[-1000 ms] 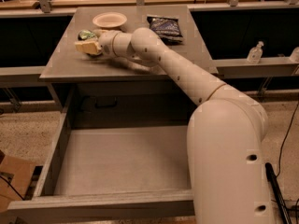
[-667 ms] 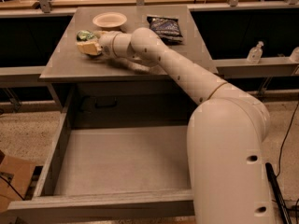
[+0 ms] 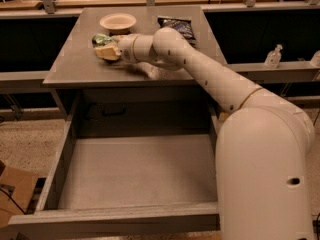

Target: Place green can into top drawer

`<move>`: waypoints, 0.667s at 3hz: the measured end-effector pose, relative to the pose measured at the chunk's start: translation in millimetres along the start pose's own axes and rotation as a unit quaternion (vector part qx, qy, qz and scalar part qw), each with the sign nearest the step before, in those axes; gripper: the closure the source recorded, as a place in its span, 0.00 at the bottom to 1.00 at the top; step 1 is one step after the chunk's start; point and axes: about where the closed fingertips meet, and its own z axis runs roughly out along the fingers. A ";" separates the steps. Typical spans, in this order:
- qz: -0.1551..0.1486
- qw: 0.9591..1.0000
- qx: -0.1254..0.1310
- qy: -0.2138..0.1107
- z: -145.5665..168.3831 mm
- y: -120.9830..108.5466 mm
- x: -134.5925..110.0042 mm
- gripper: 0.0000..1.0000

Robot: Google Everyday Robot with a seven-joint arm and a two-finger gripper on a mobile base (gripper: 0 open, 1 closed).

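The green can [image 3: 100, 38] is on the grey cabinet top [image 3: 75, 66], just in front of the white bowl. My gripper [image 3: 104, 45] reaches in from the right and is shut on the can, with one yellowish finger [image 3: 107, 52] on its near side and the far finger hidden behind it. The top drawer [image 3: 135, 171] is pulled wide open below the cabinet top, and its flat grey bottom holds nothing.
A shallow white bowl [image 3: 117, 21] stands at the back of the cabinet top. A dark blue snack bag [image 3: 177, 26] lies to its right. A clear bottle [image 3: 272, 57] stands on the shelf at right. A cardboard box [image 3: 12, 194] sits on the floor at left.
My gripper and the green can have moved together a little to the right, away from the cabinet's left edge. The bowl, bag and drawer have not moved.
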 end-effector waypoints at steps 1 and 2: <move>0.001 1.000 -0.009 0.024 -57.9 -7.7 -16.6 1.00; -0.004 0.999 -0.038 0.033 -114.3 -6.1 -43.2 1.00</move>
